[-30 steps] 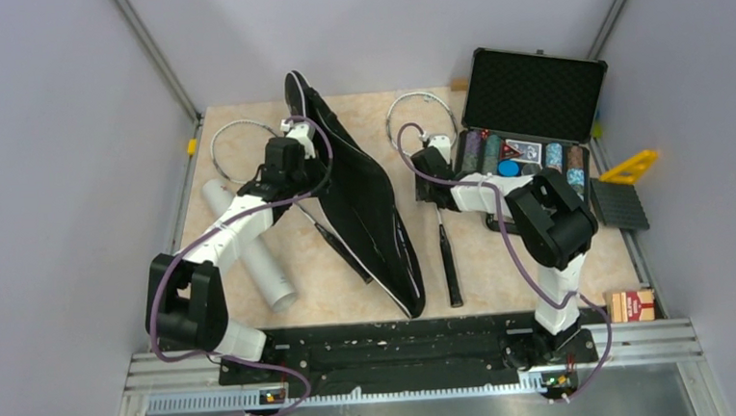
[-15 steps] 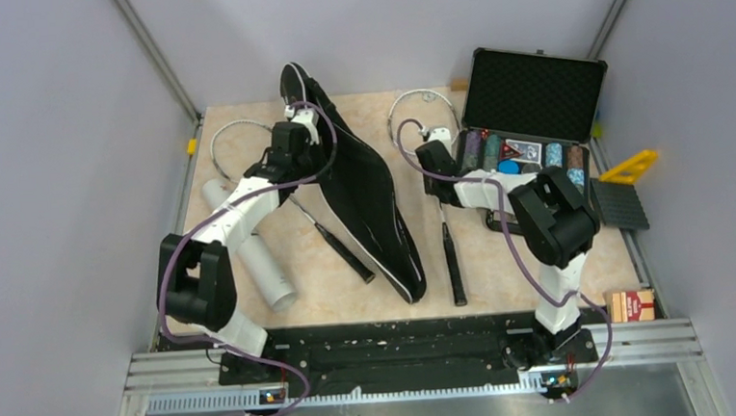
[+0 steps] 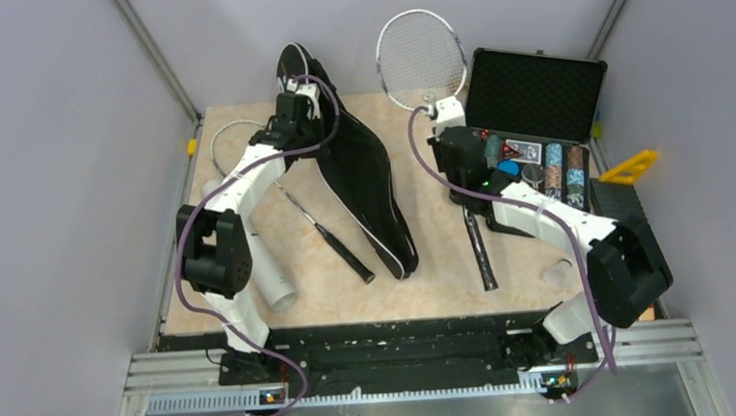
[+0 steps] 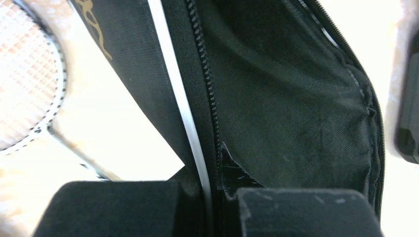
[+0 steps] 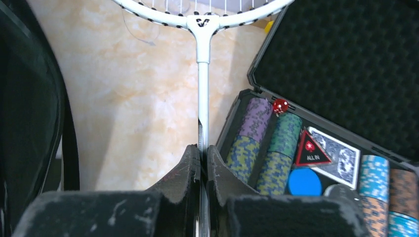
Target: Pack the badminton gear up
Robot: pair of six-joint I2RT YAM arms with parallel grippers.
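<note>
The long black bag [image 3: 358, 184] lies open down the middle of the table. My left gripper [image 3: 293, 111] is shut on its zipper edge near the wide end; in the left wrist view the white-piped rim [image 4: 178, 98] runs between my fingers [image 4: 210, 190]. My right gripper [image 3: 444, 124] is shut on the thin shaft [image 5: 203, 89] of a white-framed racket [image 3: 422, 55], whose head stands raised at the back while its black handle [image 3: 480, 249] points toward me. A second racket [image 3: 230, 144] lies left of the bag. The white tube [image 3: 264, 272] lies at the near left.
The open black case of poker chips [image 3: 533, 121] sits just right of my right gripper, its chips [image 5: 257, 143] close beside the fingers. A small pale round object [image 3: 556, 274] rests near the right arm. Yellow and dark grey items [image 3: 623, 188] lie at the right edge.
My right gripper shut on the racket shaft and lifted it, so the head now stands up at the back. The right arm rose. My left gripper drew the bag's edge toward the back.
</note>
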